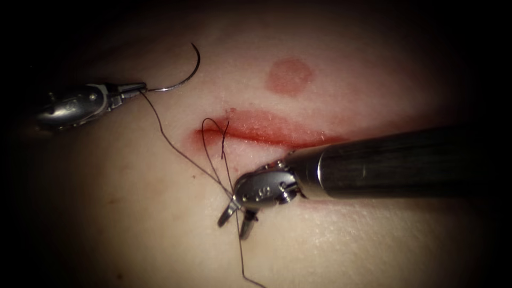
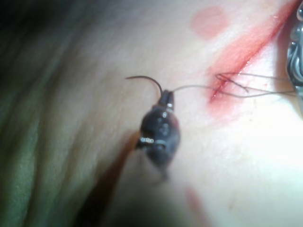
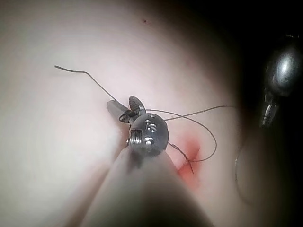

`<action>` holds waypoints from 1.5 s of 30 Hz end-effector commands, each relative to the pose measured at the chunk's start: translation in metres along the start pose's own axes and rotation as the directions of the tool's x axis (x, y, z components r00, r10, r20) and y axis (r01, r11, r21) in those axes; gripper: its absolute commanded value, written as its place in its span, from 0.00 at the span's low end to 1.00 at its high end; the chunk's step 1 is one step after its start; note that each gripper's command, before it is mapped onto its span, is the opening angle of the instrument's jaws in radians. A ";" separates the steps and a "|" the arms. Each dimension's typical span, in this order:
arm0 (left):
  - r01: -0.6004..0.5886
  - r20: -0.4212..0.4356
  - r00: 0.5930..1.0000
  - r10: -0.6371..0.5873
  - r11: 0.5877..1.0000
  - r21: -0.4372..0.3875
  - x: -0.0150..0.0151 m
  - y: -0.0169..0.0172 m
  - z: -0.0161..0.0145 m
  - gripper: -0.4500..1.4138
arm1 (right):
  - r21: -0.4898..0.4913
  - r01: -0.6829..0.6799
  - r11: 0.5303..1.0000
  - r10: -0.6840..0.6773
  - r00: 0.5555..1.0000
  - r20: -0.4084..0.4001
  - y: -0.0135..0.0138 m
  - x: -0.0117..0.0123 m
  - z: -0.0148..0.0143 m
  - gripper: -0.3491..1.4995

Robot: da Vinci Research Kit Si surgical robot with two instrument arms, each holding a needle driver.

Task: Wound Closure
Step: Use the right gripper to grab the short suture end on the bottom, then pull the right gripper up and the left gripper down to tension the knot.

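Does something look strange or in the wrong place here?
Nothing stands out. The left tool holds the needle at its thread end, free of the tissue. The right tool, jaws open, straddles the thread from the cut.

Pale pinkish-cream pork tissue (image 1: pixel 133 213), bright red fluid staining the slit-like cut (image 1: pixel 266 133), a round dull-pink blotch (image 1: pixel 288 76) above it, thin dark thread (image 1: pixel 176 146), dark curved steel needle (image 1: pixel 184 80), shiny silver-grey tools

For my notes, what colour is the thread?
Dark, near black thread; endoscope view shows it best.
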 end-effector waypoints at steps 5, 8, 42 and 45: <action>-0.002 -0.002 1.000 0.002 1.000 -0.002 -0.0005 0.0001 0.0007 0.05 | 0.025 0.005 1.000 -0.005 1.000 -0.008 0.0002 -0.0001 0.0007 0.00; -0.004 -0.004 1.000 0.004 1.000 -0.003 -0.0006 0.0005 0.0005 0.05 | 0.026 0.000 1.000 0.000 1.000 -0.004 0.0004 -0.0002 0.0000 0.00; 0.040 -0.101 0.994 -0.045 0.998 -0.050 -0.0073 0.0189 -0.0116 0.05 | -0.464 -0.366 0.807 0.335 0.930 -0.152 0.0042 -0.0086 -0.0131 0.00; 0.054 -0.104 0.993 -0.058 0.998 -0.043 -0.0084 0.0211 -0.0134 0.05 | -0.489 -0.392 0.779 0.363 0.918 -0.159 0.0045 -0.0102 -0.0135 0.00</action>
